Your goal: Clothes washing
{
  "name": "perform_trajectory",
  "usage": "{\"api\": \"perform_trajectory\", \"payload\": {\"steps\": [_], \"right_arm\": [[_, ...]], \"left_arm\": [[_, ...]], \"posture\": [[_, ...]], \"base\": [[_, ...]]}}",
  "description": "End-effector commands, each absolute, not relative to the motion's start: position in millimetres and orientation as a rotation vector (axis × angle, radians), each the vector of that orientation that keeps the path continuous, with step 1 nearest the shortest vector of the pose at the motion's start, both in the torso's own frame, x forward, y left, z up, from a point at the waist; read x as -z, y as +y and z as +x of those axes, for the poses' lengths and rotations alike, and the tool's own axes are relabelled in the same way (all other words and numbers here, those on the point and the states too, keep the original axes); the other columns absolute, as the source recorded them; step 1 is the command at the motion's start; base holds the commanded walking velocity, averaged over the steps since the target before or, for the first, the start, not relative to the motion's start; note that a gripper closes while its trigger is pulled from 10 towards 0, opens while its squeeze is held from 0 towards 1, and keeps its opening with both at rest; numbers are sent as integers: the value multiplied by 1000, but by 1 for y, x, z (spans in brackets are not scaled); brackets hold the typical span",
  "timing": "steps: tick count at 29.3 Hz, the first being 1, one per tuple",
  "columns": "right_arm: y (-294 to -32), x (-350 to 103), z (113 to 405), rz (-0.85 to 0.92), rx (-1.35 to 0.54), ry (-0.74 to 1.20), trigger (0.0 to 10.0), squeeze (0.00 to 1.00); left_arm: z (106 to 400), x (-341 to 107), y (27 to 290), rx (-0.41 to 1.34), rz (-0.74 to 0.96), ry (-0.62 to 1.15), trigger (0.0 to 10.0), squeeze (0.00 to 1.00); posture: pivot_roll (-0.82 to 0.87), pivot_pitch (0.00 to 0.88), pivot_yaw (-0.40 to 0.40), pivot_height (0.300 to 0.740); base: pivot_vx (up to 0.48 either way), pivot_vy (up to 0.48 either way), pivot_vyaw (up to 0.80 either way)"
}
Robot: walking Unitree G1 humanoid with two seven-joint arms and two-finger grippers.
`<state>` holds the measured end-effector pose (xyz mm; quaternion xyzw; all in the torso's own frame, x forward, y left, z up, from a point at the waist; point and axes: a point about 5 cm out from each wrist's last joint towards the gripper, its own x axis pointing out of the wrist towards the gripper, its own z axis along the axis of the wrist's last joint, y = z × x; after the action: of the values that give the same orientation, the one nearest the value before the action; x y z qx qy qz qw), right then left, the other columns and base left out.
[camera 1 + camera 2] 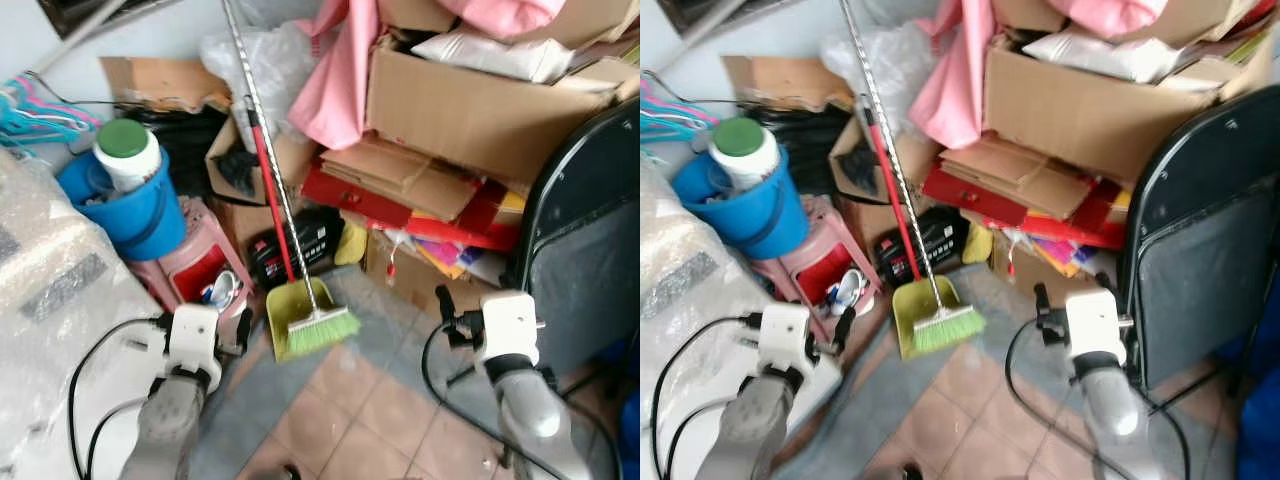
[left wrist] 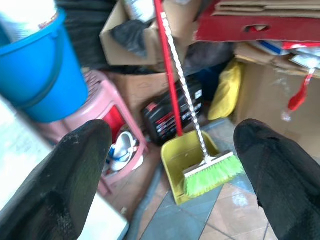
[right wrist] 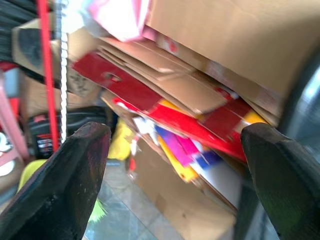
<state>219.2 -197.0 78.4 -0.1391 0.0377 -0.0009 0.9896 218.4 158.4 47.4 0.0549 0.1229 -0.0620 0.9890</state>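
A pink cloth (image 1: 340,70) hangs over the edge of a big cardboard box (image 1: 470,110) at the back. A blue bucket (image 1: 140,215) on the left holds a white jar with a green lid (image 1: 127,152). Pink and blue hangers (image 1: 35,110) lie behind it. A large bulky thing wrapped in clear plastic (image 1: 50,300) stands at my left. My left gripper (image 2: 170,145) is held low beside it, open, with nothing between its fingers (image 1: 243,330). My right gripper (image 3: 175,145) is open too, empty, in front of the stacked boxes.
A green broom (image 1: 320,330) and a yellow dustpan (image 1: 280,310) lean against the clutter in the middle. A pink stool (image 1: 200,255) stands under the bucket. A black folding chair (image 1: 585,260) is close on my right. Tiled floor (image 1: 370,420) lies between my arms.
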Motion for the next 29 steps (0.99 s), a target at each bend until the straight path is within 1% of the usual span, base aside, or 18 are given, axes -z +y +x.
{"api": "perform_trajectory", "payload": {"steps": [1, 3, 6, 9, 10, 11, 14, 18, 20, 21, 25, 27, 28, 29], "right_arm": [[-185, -82, 224, -267, -43, 43, 10000, 0], [-184, -87, 233, -270, -41, 25, 10000, 0], [-183, -90, 240, -272, -43, 13, 10000, 0], [-178, -92, 242, -255, -55, 16, 10000, 0], [-176, -93, 240, -233, -59, 32, 10000, 0], [-177, -91, 236, -202, -58, 57, 10000, 0], [-178, -89, 230, -159, -69, 86, 10000, 0], [-174, -92, 223, -144, -97, 81, 10000, 0], [-171, -97, 227, -144, -71, 43, 10000, 0], [-169, -98, 229, -147, -46, 21, 10000, 0], [-165, -94, 230, -127, 14, 36, 10000, 0], [-169, -94, 231, -129, 51, 37, 10000, 0], [-178, -93, 228, -42, 111, 52, 10000, 0], [-186, -95, 226, -31, 147, 45, 10000, 0]], "left_arm": [[219, -47, 171, 81, 146, 265, 10000, 0], [230, -60, 177, 15, 146, 195, 10000, 0], [237, -69, 181, -24, 148, 139, 10000, 0], [234, -70, 186, -75, 99, 165, 10000, 0], [230, -70, 187, -85, 45, 186, 10000, 0], [228, -70, 186, -74, 1, 191, 10000, 0], [227, -69, 186, -44, -33, 211, 10000, 0], [233, -71, 182, -1, -102, 216, 10000, 0], [235, -74, 179, 22, -88, 198, 10000, 0], [236, -74, 176, 66, -48, 186, 10000, 0], [235, -76, 172, 134, -37, 162, 10000, 0], [231, -84, 169, 178, -3, 83, 10000, 0], [226, -83, 171, 163, -14, 68, 10000, 0], [225, -83, 173, 138, -24, 67, 10000, 0]], "posture": [[-59, 0, 52, 740], [-18, 0, 23, 740], [-1, 0, 17, 740], [-17, 0, 39, 740], [-26, 0, 52, 740], [-33, 0, 56, 740], [-46, 0, 63, 740], [-50, 0, 54, 740], [-52, 0, 48, 740], [-50, 0, 48, 740], [-65, 0, 54, 740], [-87, 0, 69, 740], [-94, 0, 71, 740], [-101, 0, 73, 740]], "base": [[0, 0, 800], [0, 0, 800], [0, 0, 800], [0, 0, 800], [0, 0, 800], [0, 0, 800], [0, 0, 800], [0, 0, 795], [0, 0, 0], [0, 0, 0], [0, 0, 0], [0, 0, 0], [0, 0, 0], [0, 0, 0]]}}
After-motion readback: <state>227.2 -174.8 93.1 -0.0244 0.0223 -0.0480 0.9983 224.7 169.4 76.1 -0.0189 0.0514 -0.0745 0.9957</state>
